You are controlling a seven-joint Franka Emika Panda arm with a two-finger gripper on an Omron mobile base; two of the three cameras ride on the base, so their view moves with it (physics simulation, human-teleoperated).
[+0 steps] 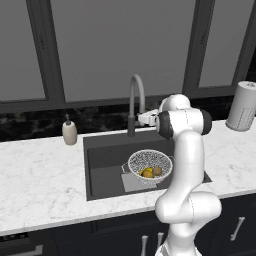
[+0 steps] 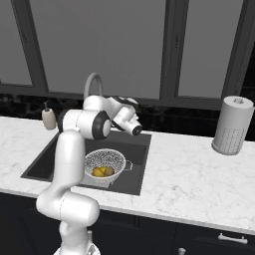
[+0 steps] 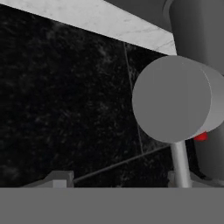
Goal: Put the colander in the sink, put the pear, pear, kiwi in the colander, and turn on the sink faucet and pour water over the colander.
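The white mesh colander [image 1: 150, 164] [image 2: 104, 162] sits in the dark sink [image 1: 102, 155] [image 2: 45, 164]. Inside it lie yellow pears [image 1: 146, 173] [image 2: 98, 172] and the brown kiwi [image 1: 157, 171] [image 2: 109, 171]. My gripper [image 1: 141, 119] [image 3: 120, 181] is at the lower stem of the gooseneck sink faucet [image 1: 135, 97] [image 2: 93, 82], level with its side lever. Seen from the hand, the lever's round grey end [image 3: 173, 98] looms close. Its thin rod [image 3: 179, 164] runs down by my right fingertip [image 3: 177, 178]. The fingers stand wide apart, open, with nothing gripped.
A beige soap dispenser [image 1: 69, 132] [image 2: 48, 118] stands left of the sink on the white marble counter [image 1: 40, 170] [image 2: 199, 179]. A paper towel roll [image 1: 243, 106] [image 2: 231, 124] stands at the right. Dark backsplash and windows rise behind the faucet.
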